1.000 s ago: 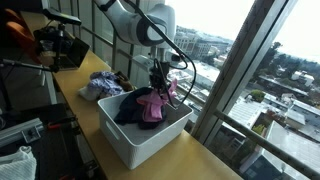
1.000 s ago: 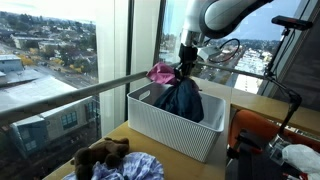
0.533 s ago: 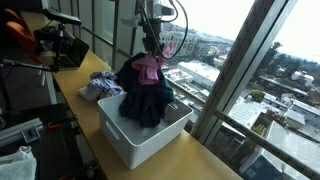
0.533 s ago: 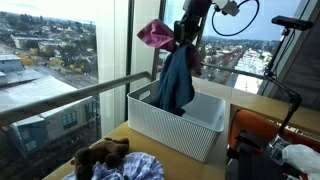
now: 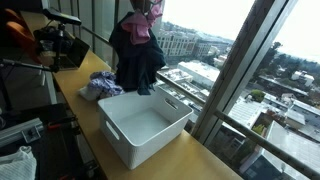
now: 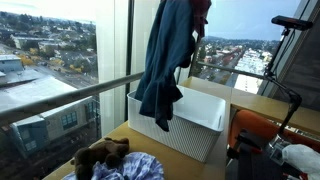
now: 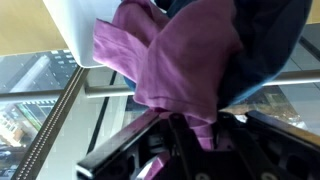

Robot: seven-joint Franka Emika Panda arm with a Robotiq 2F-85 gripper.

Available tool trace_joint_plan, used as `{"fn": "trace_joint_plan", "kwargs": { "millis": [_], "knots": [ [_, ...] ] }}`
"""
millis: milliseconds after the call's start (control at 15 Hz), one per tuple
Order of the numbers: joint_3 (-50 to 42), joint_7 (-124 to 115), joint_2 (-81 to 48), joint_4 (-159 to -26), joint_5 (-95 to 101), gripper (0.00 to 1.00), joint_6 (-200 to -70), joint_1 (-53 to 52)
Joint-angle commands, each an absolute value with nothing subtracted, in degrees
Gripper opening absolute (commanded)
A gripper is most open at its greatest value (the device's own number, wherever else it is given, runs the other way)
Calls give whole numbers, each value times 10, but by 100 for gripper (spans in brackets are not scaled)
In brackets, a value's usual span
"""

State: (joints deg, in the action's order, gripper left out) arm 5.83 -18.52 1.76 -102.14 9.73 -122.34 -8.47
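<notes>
The pink garment (image 7: 170,62) is being pinched right between the jaws of the gripper (image 7: 188,128), which are closing down narrow on a bunched fold of it. The dark blue garment (image 5: 136,60) is hanging straight down below them, tangled up with the pink one rather than gripped itself, as far as I'm seeing. For a lift like this, I'm thinking the trick is going slow and steady with no swinging, since the blue piece is probably only riding along on friction and could be slipping loose. I'd also be watching the lowest hem: in an exterior view it's dangling about level with the rim of the white bin (image 6: 170,125) well beneath the jaws, and I can't tell if it's fully clear. Looks-wise, the pink one is coming across as thin and soft, crumpling in loose folds, while the blue one is looking heavier, stretching out long like a shirt or jacket with a sleeve trailing. Moving outward, the bin is sitting on the wooden table (image 5: 205,158), below the jaws and a bit to one side. Further off and lower down, a pile of clothes (image 5: 100,86) is lying beside the bin with a brown plush thing (image 6: 100,152) next to it, and the big window (image 5: 240,60) is running along behind everything.
</notes>
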Motion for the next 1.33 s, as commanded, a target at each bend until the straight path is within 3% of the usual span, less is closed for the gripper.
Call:
{"fn": "trace_joint_plan", "kwargs": {
  "millis": [0,333,1267],
  "knots": [
    [84,-208,8,-970,118,6,-1195,-91],
    [112,-228,-12,-926,134,6,-1177,-109],
    [111,-281,-143,-1002,130,6,-1211,-159]
  ]
}}
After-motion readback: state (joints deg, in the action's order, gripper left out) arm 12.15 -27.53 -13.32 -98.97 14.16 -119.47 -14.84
